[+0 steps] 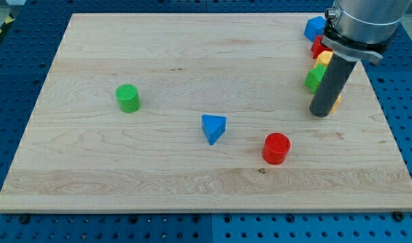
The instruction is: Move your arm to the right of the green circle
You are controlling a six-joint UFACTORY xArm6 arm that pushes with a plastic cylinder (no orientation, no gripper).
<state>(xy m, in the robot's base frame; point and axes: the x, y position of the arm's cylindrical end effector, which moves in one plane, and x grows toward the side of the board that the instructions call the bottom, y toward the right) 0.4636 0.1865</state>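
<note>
The green circle (128, 98) is a short green cylinder on the left part of the wooden board (192, 47). My tip (319, 113) rests on the board at the view's right, far to the right of the green circle and slightly lower. The dark rod rises from it to the arm's metal collar at the top right corner.
A blue triangle (214, 127) lies near the middle and a red cylinder (276, 148) to its lower right. Behind the rod at the right edge sit a blue block (314, 28), a red block (317, 47), a yellow block (323, 58), a green block (314, 79) and a yellow piece (336, 102).
</note>
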